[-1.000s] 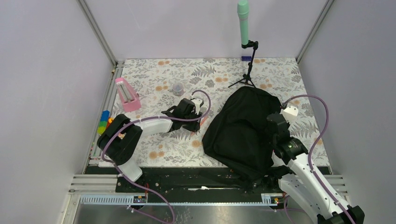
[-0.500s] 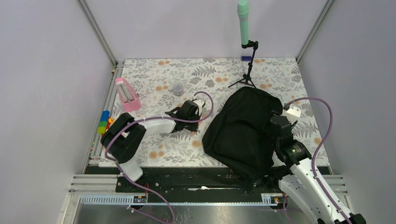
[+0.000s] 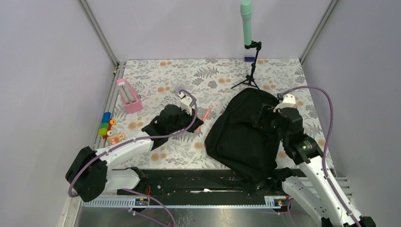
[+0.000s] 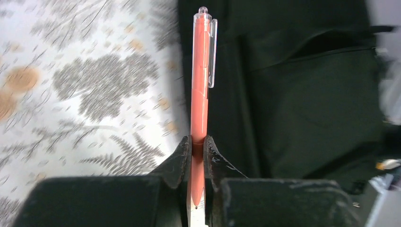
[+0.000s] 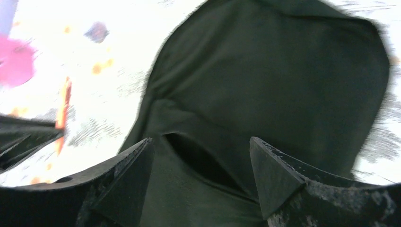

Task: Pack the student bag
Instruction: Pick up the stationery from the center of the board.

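At the near edge, your two arms reach out over the table (image 3: 156, 75).
Left jaws: clenched on an orange-red pen (image 4: 201, 85), clip end pointing toward the student bag (image 3: 243, 130).
Right jaws: spread wide, grasping nothing, over a gaping pocket slit (image 5: 198, 161).
Bag: slumped centre-right on the table, pen not yet inside; judge the packing barely begun.
Table: fern-and-flower print cloth.
Left side: coloured blocks (image 3: 105, 125), pink stand (image 3: 128, 96).
Far edge: tripod (image 3: 250, 75) bearing a green cylinder (image 3: 246, 19).
Surround: plain lilac walls.

The left end effector (image 4: 198, 143) has apparently lifted an orange pen (image 4: 200, 71).
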You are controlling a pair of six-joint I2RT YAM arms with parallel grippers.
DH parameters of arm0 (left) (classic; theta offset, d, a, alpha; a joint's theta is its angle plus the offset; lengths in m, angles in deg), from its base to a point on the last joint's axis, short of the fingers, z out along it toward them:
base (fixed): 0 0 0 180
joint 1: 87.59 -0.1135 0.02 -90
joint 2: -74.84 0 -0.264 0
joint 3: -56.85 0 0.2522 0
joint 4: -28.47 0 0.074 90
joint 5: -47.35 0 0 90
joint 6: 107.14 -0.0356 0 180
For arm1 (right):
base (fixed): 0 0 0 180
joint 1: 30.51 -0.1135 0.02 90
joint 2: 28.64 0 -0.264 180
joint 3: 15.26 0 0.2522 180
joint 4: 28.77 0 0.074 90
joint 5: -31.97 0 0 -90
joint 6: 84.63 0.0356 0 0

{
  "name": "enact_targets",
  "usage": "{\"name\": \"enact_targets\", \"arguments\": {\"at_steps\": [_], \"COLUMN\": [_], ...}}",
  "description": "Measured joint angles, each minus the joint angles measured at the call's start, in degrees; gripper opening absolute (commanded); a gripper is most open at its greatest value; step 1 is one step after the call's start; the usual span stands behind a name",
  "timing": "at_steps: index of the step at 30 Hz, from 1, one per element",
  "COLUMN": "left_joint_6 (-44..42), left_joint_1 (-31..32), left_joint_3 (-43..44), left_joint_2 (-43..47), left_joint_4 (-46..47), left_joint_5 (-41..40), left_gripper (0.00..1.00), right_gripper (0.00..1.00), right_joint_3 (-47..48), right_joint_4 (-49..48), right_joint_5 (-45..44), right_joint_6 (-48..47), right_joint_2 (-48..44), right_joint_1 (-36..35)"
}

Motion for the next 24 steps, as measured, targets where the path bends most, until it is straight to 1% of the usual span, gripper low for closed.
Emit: {"name": "enact_targets", "arguments": {"at_steps": [3,5,6,9,12,15,20,24], "left_joint_6": [1.46,3.19,4.39,7.54,9.92,10.82,11.28,11.39], "left_joint_1": [0.02,0.02,0.02,0.09,0.31,0.76,2.05,2.93], "left_joint_3": [-1.77,-3.54,-4.66,-6.95,-8.09,-8.37,-8.39,-8.39], "left_joint_2": [4.85,6.86,7.56,8.46,8.66,8.96,9.07,9.11], "left_joint_4": [4.72,7.69,9.42,12.22,14.14,15.65,17.66,18.27], "left_joint_5": [5.49,8.74,10.36,13.73,16.57,18.73,21.35,22.12], "left_gripper": [0.00,0.00,0.00,0.00,0.00,0.00,0.00,0.00], "right_gripper": [0.78,0.76,0.74,0.72,0.68,0.64,0.59,0.53], "right_joint_3": [1.33,1.25,0.72,-0.48,-0.52,-0.37,-0.35,-0.35], "right_joint_4": [-2.16,-4.17,-6.75,-12.35,-16.85,-19.78,-21.53,-23.69], "right_joint_5": [11.93,18.29,21.59,26.64,28.48,28.65,28.39,28.15], "right_joint_6": [1.18,3.23,5.27,9.57,12.63,14.80,17.40,19.28], "right_joint_2": [3.37,5.05,6.32,8.07,9.62,12.13,17.00,17.75], "right_joint_1": [-0.09,-0.66,-1.66,-5.73,-10.56,-13.25,-15.13,-15.50]}}
